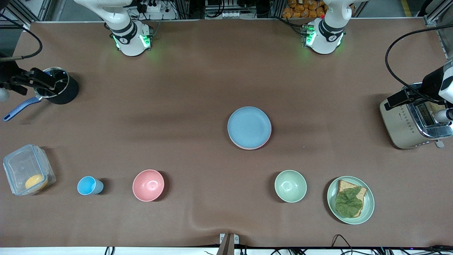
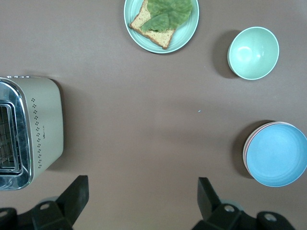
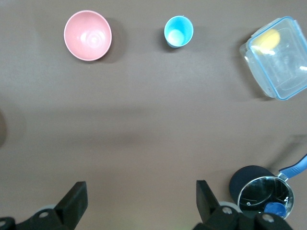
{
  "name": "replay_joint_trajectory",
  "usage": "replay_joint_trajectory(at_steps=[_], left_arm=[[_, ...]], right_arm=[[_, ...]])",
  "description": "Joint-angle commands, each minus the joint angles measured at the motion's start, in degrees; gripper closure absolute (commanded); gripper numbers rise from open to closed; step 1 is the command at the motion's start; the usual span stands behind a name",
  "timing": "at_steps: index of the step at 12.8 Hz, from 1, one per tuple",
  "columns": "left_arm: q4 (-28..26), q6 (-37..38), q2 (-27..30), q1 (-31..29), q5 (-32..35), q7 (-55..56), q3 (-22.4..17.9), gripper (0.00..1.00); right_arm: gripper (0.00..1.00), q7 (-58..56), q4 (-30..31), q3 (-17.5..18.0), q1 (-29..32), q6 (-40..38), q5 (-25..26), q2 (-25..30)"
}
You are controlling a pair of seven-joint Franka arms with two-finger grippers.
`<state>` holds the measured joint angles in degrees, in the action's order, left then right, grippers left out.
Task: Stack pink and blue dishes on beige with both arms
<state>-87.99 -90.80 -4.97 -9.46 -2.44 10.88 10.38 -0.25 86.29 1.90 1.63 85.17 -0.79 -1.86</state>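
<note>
The light blue dish [image 1: 249,127] lies on top of a stack near the table's middle, also seen in the left wrist view [image 2: 280,154]. A pink dish's rim [image 1: 247,147] shows just beneath it [image 2: 246,149]. The beige plate is hidden. My left gripper [image 1: 403,97] hangs high at the left arm's end of the table, by the toaster, open and empty [image 2: 142,181]. My right gripper [image 1: 37,79] hangs high by the pot at the right arm's end, also open and empty [image 3: 140,183].
A toaster [image 1: 414,120], a green plate [image 1: 370,203] with toast and lettuce, and a green bowl [image 1: 290,186] sit toward the left arm's end. A pink bowl [image 1: 148,185], blue cup [image 1: 88,185], clear container [image 1: 21,166] and black pot [image 1: 67,92] sit toward the right arm's end.
</note>
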Motion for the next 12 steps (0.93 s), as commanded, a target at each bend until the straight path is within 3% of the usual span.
replay_joint_trajectory(at_steps=[1,12], left_arm=[[0.54,0.62,-0.04,-0.39,-1.34,-1.12,0.08,0.00],[1.50,0.71,-0.48,-0.12,-0.55,-2.09,-0.01,0.00]], right_arm=[[0.00,1.48,-2.09,-0.05,-1.90,-1.06,1.32,-1.65],[0.00,1.48,-6.23,-0.84,-0.14,-1.06,1.58,-1.48]])
